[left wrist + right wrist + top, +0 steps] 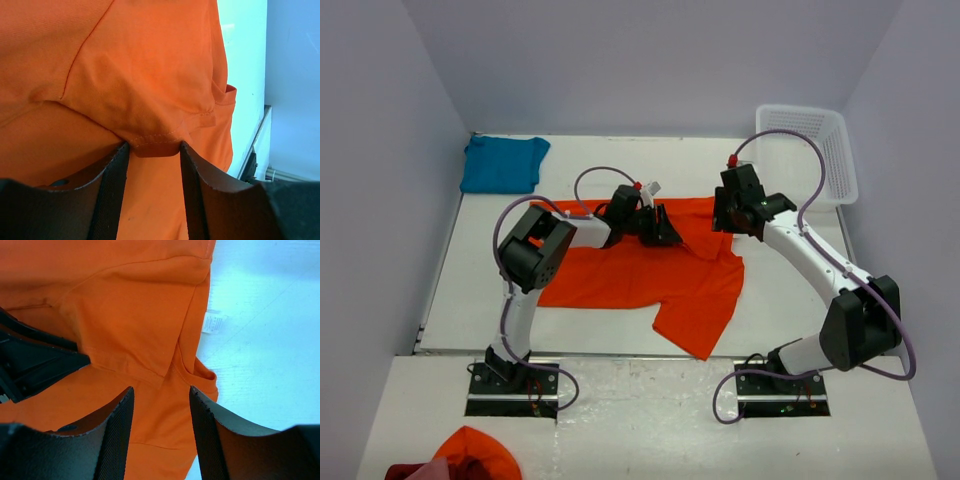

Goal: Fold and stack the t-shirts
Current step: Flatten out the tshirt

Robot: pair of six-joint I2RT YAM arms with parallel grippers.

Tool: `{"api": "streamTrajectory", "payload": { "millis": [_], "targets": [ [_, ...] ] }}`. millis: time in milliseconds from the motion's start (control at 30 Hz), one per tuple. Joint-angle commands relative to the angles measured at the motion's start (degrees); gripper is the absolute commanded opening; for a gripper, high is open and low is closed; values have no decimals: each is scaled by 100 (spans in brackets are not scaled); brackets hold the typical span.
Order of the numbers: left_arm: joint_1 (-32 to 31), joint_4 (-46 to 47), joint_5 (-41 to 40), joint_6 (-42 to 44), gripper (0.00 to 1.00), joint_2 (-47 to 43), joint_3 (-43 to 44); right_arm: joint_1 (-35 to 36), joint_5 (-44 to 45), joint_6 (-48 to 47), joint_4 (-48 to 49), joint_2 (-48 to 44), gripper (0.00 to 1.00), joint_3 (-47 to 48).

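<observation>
The orange t-shirt (620, 275) lies spread across the middle of the table, its right part folded over and one flap reaching toward the front edge. My left gripper (665, 232) hangs low over its upper middle. In the left wrist view that gripper (154, 145) is open, with a stitched hem of the orange cloth (140, 75) lying across the gap at its tips. My right gripper (725, 222) hovers over the shirt's upper right edge, open (161, 390) with folded orange cloth (125, 300) beneath. A white label (214, 323) shows at the shirt's edge. The teal t-shirt (503, 163) lies folded at the back left.
A white plastic basket (845, 160) stands at the back right corner. A bundle of orange and red cloth (470, 455) sits on the near ledge at the bottom left. The left arm's black gripper body (35, 360) shows at the left of the right wrist view. Walls enclose the table (480, 300).
</observation>
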Motion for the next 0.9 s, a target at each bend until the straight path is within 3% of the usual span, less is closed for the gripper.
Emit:
{"api": "streamTrajectory", "payload": {
  "millis": [0,500,700,800,867],
  "targets": [
    [-28,215,126,-41,47,119,218,-20,55,-94,32,-164,49,-10],
    [-19,92,82,11,29,40,210,-11,-16,-121,32,-120,49,-10],
    [-19,39,109,46,14,49,254,-20,-51,-121,50,-129,49,-62],
    [-19,4,117,90,0,5,254,-20,-60,-121,67,-85,49,-80],
    [-19,-40,109,117,0,-39,227,-11,-60,-121,68,-32,49,-89]
  ]
}}
